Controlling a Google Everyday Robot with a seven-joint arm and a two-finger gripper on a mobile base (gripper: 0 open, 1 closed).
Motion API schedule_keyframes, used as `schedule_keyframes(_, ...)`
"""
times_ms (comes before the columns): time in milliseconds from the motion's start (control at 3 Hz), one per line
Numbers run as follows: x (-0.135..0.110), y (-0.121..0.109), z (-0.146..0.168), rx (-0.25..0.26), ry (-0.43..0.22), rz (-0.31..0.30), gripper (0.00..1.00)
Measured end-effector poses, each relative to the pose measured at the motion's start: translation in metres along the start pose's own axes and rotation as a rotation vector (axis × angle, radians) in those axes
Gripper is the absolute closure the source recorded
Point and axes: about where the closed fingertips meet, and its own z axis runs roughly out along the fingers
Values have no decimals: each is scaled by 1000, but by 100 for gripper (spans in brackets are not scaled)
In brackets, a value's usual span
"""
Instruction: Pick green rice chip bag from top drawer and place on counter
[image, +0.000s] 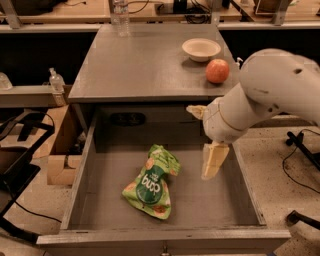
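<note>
Drawer (200, 210) pulled fully out. On its floor, left of centre: bag (150, 182), crumpled, logo up, lying flat and clear of the drawer's walls. Over the drawer's right half: claw (202, 140), spread wide, pinching nothing, one finger pointing down toward the drawer floor. Behind the drawer, on the worktop (145, 65) above it: bowl (201, 49) and apple (217, 71), both toward the drawer's right side.

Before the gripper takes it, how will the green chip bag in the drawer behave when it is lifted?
The green rice chip bag looks crinkled and puffy, so it is probably light and floppy. It lies flat on the top drawer floor, so rolling seems unlikely. The gripper hangs to its right, apart from it.
</note>
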Motion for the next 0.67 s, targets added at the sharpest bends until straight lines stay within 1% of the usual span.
schedule_keyframes(333, -2, 7, 56, -45, -20, -46, 0)
schedule_keyframes(667, 2, 12, 106, -99, -30, -96, 0)
